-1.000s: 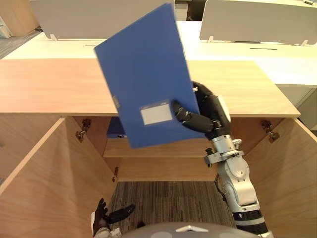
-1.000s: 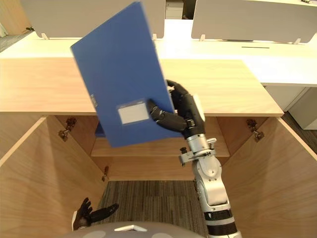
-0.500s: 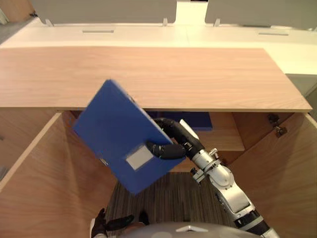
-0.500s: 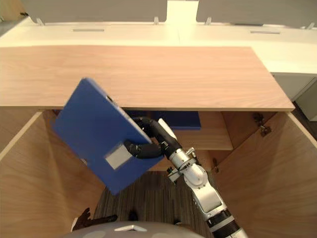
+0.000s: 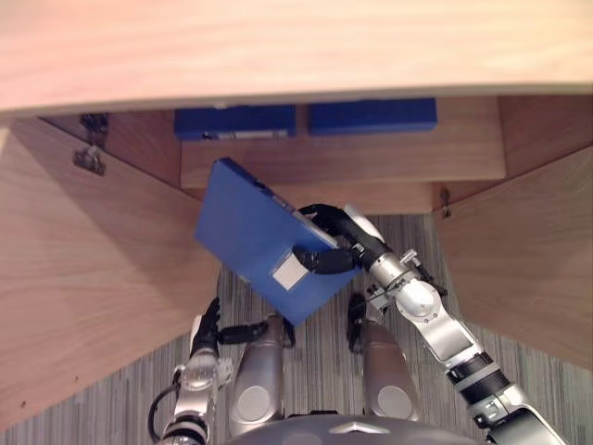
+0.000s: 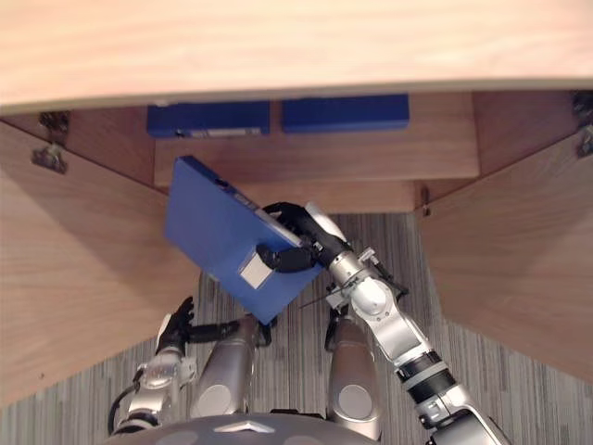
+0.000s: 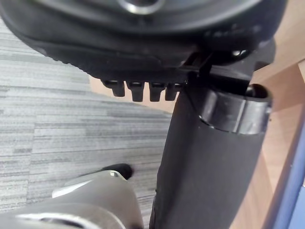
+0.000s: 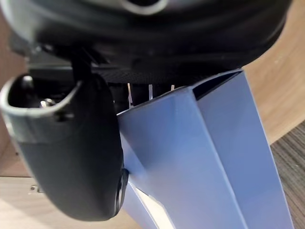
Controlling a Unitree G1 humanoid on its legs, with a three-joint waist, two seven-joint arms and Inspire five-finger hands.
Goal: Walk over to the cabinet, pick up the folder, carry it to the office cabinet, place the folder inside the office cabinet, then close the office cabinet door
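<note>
My right hand is clamped on the folder, holding it tilted between the open cabinet doors, in front of the shelf at 12 o'clock. I judge its upper corner may catch the shelf edge or the left door if pushed in at this tilt. A second ago it stood above the cabinet top; now it hangs beneath. My left hand hangs relaxed at 7 o'clock.

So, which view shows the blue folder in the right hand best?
The left eye view: the whole flat blue folder shows, tilted, label visible, right hand pinching its edge. The right eye view shows the same. The right wrist view shows a close part; the left wrist view, a blue sliver.
</note>
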